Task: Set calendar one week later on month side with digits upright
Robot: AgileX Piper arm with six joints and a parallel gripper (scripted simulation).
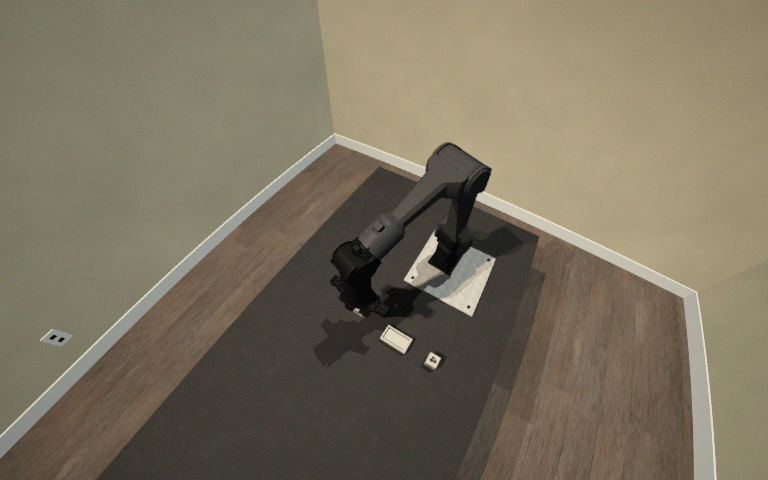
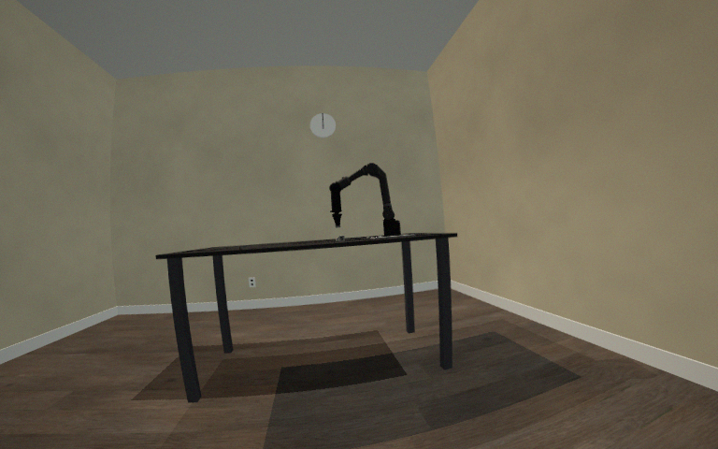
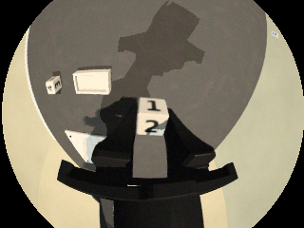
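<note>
My gripper is shut on a white cube and holds it well above the table. The cube's two visible faces read 1 and 2. In the top view the gripper hangs to the left of the tray, and only a small white corner of the held cube shows under the wrist. The white tray lies flat on the dark table top with no cube in it; it also shows in the wrist view. A second white cube stands on the table just right of the tray, with a dark digit on top that looks like a 4; it also shows in the wrist view.
The arm's base stands on a light plate behind the tray. In the exterior view the arm stands near the table's far right end, with the gripper hanging clear above the top.
</note>
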